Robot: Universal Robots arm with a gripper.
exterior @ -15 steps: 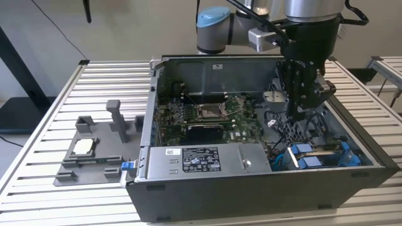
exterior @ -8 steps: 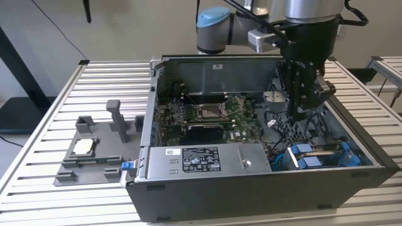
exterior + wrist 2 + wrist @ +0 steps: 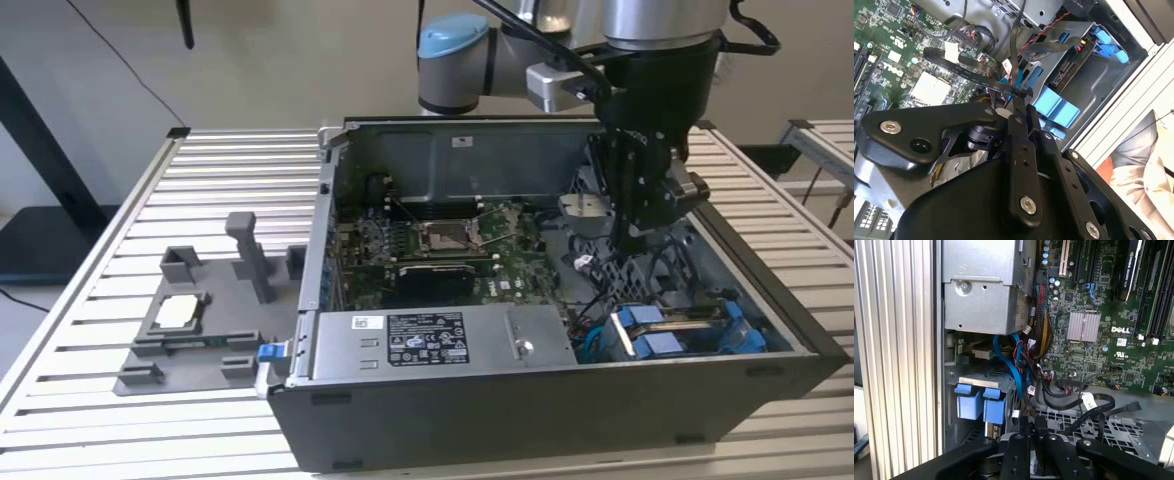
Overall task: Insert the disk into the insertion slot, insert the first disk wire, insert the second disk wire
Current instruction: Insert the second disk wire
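So the arm is reaching down into the open computer case [image 3: 534, 410], over by the exterior view's right side, past the motherboard [image 3: 441, 245]. That makes sense to me, since the drive cage and the loose cabling are all in that corner.

The disk [image 3: 695, 314] looks like it's already sitting in the slot [image 3: 1094, 82] near the front corner of the case, right beside the power supply box [image 3: 427, 340]. Its blue bracket and tabs poke out of the cage, so I'd say the disk step is done and this is wire work.

Now the gripper [image 3: 1019, 98]: in the second wrist view the two fingers are pinched almost completely together, with no real gap. They seem to be clamped on the end of a flat black wire [image 3: 969, 66] that runs back across the board. That's my read; the very tip is hard to make out among the other cables. Holding it right at the plug end would keep the floppy part from wandering.

The pinched end hangs near the cage but isn't touching the disk, and I can't see any plug seated by the gripper yet
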